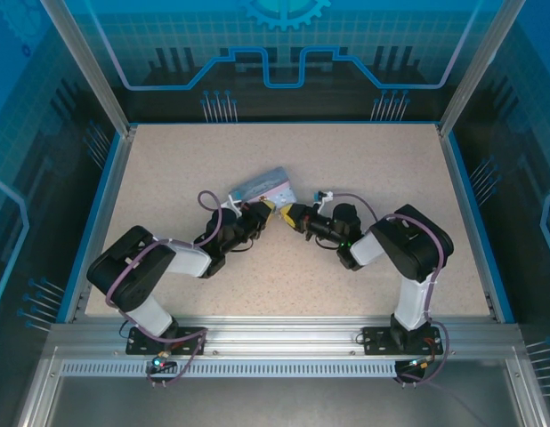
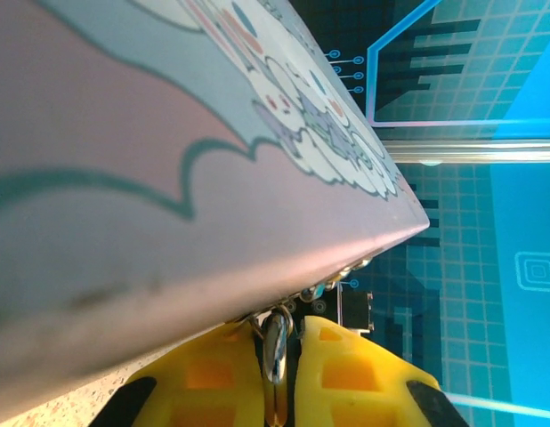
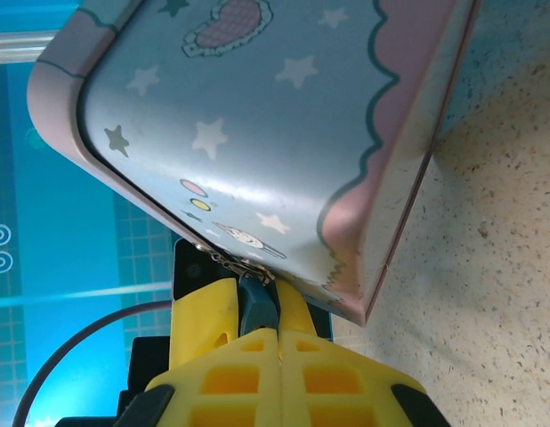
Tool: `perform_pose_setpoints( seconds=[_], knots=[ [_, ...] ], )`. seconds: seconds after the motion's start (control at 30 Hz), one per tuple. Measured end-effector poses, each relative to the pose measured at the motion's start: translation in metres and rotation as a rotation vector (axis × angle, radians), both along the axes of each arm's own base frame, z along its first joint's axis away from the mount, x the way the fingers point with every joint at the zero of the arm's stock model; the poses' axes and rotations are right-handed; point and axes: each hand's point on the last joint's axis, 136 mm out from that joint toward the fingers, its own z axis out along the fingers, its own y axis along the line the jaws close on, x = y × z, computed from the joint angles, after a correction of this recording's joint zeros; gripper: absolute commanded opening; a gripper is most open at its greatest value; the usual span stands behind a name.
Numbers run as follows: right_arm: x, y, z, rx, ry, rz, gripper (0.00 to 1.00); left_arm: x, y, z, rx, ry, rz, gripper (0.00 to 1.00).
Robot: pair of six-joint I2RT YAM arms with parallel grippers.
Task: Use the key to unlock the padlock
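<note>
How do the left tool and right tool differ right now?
Left tool pinches a thin silvery piece; right tool pinches a thin bluish piece. Left tool reaches in from the left, right tool from the right. Both are shut, yellow-fingered, meeting at the edge of the tin.

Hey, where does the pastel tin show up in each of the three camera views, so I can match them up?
Top external: the tin is mid-table, just beyond the left gripper and right gripper.
Left wrist: its pink side covers the upper left, above the left gripper's yellow fingers.
Right wrist: its starry blue face spans the top, above the right gripper's yellow fingers.
Shared landmark: the speckled tabletop.
</note>
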Motion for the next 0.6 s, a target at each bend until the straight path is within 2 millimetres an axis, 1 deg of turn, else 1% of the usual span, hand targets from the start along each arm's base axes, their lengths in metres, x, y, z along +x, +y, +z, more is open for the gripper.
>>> perform_pose_setpoints(
  seconds=[0.4,0.6],
  knots=[
    [0.0087,0.0027,0.0031,-0.036,-0.025,0.056,0.00,-0.0006,0.0002,0.0032,-0.006,-0.009,-0.001,0.00],
    [0.0094,0.0058,0.0031,-0.044,-0.031,0.048,0.00,0.0010,0.0025,0.0029,-0.004,-0.010,0.015,0.00]
  ],
)
